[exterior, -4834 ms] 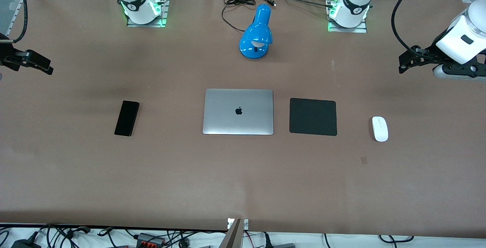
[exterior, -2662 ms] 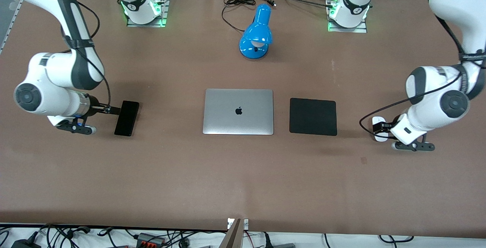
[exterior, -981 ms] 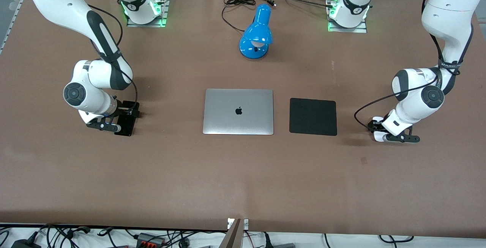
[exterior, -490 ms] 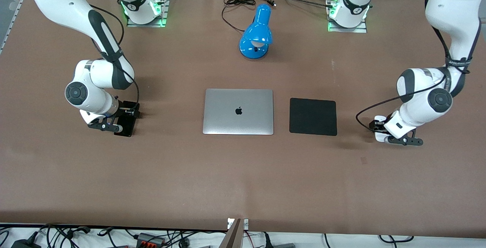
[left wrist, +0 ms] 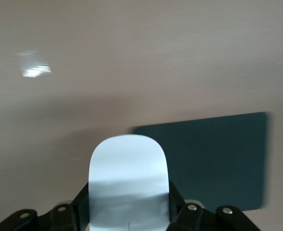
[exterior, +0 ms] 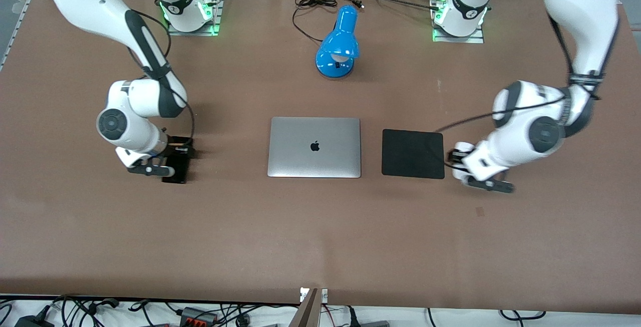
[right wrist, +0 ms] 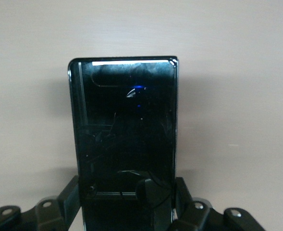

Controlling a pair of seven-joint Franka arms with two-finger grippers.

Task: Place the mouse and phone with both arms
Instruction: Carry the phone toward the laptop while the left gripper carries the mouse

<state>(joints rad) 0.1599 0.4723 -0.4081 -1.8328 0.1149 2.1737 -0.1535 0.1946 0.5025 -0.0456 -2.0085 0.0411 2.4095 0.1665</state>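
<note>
Gripping the mouse (left wrist: 128,180), the left gripper (exterior: 463,164) has its fingers clamped on the two long sides of that small white oval, and in the front view it sits just off the edge of the mouse pad (exterior: 412,153) on the side toward the left arm's end of the table. From the left wrist view the mouse pokes out between the black fingers, with the dark pad lying flat on the table (exterior: 320,237) just past it.

Over toward the right arm's end, the right gripper (exterior: 173,159) is closed on the phone (right wrist: 127,139), pinching its long edges near one end. The glossy black face points up at the wrist camera and the rest of the slab sticks out over bare brown tabletop. Can't really tell if it's lifted or still resting on the surface.

Between them, the closed silver laptop (exterior: 314,147) lies beside the pad. Farther from the front camera stands the blue desk lamp (exterior: 339,44), its black cord (exterior: 310,9) looped near the arms' bases.
</note>
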